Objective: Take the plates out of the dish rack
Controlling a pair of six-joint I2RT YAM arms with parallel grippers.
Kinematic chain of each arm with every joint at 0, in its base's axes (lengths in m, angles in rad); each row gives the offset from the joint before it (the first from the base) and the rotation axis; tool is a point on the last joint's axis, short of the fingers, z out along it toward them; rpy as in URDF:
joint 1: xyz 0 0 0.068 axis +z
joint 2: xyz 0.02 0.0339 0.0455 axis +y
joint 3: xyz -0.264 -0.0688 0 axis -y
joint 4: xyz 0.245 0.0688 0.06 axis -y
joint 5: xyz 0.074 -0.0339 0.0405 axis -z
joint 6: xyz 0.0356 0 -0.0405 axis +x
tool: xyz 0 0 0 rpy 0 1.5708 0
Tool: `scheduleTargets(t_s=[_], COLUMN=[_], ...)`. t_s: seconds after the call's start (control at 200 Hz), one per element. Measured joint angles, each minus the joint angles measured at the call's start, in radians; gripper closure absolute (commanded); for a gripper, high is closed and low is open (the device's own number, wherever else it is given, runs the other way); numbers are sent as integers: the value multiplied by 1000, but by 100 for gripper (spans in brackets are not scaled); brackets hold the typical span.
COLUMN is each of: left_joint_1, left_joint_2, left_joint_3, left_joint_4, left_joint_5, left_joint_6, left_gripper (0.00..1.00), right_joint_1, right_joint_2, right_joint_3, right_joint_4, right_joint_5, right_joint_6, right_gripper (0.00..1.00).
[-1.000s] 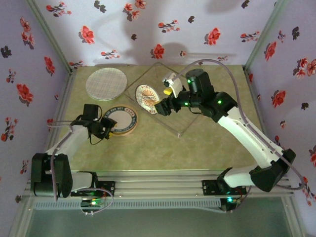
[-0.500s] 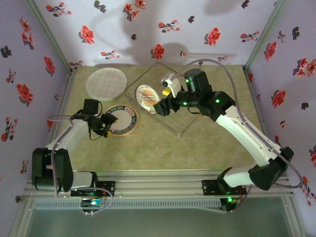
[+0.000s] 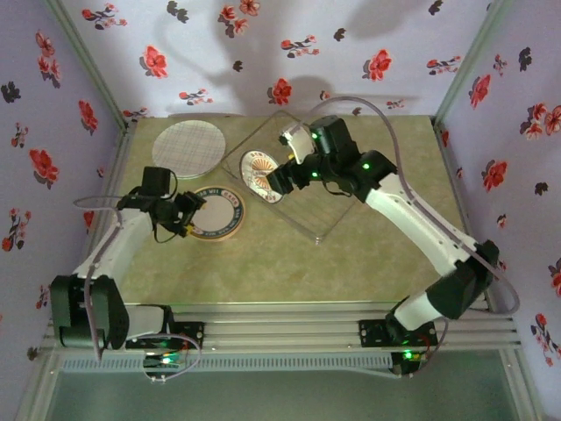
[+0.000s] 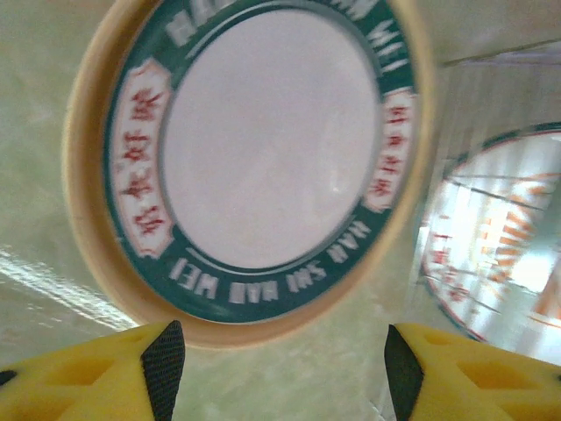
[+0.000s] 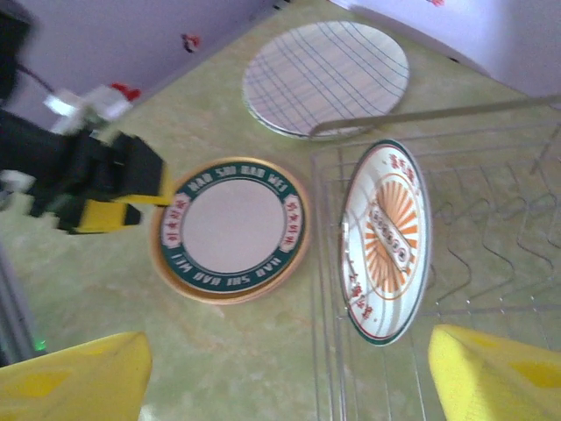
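Note:
A green-rimmed plate lies flat on an orange-tan plate left of the transparent dish rack. My left gripper hangs open at its left rim, nothing between the fingers; the left wrist view has that plate just past the open gripper. A small white sunburst plate stands tilted in the rack's left side. My right gripper hovers open just above it; in the right wrist view the sunburst plate sits ahead of the wide-open gripper.
A white grid-patterned plate lies flat at the back left of the table. The rack's ribs stretch right of the sunburst plate. Floral walls close in on three sides. The left gripper lies beside the stacked plates.
My left gripper has opened and drawn back a little from the green-rimmed plate. The right gripper has shifted left and farther back, over the sunburst plate.

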Motion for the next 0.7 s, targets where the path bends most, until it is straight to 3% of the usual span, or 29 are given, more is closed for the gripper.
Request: scheduleTargets(t_s=[0.42,0.595,0.7], left_joint_1=[-172,-183,-185], left_joint_2=[-300,-343,-340], left_joint_3=[190,256,274], left_joint_4=[188,227,232], left_joint_5=[-89,-134,-146], left_joint_6=[182,248,262], left_gripper=[38,38,38], right_joint_1=[-70,-90,-97], right_joint_2=[304,397,426], right_joint_3=[125,180,185], right_joint_4=[-59,-92,-102], right_joint_5=[14,19,23], right_joint_6=[85,76,60], right_gripper=[23,26,35])
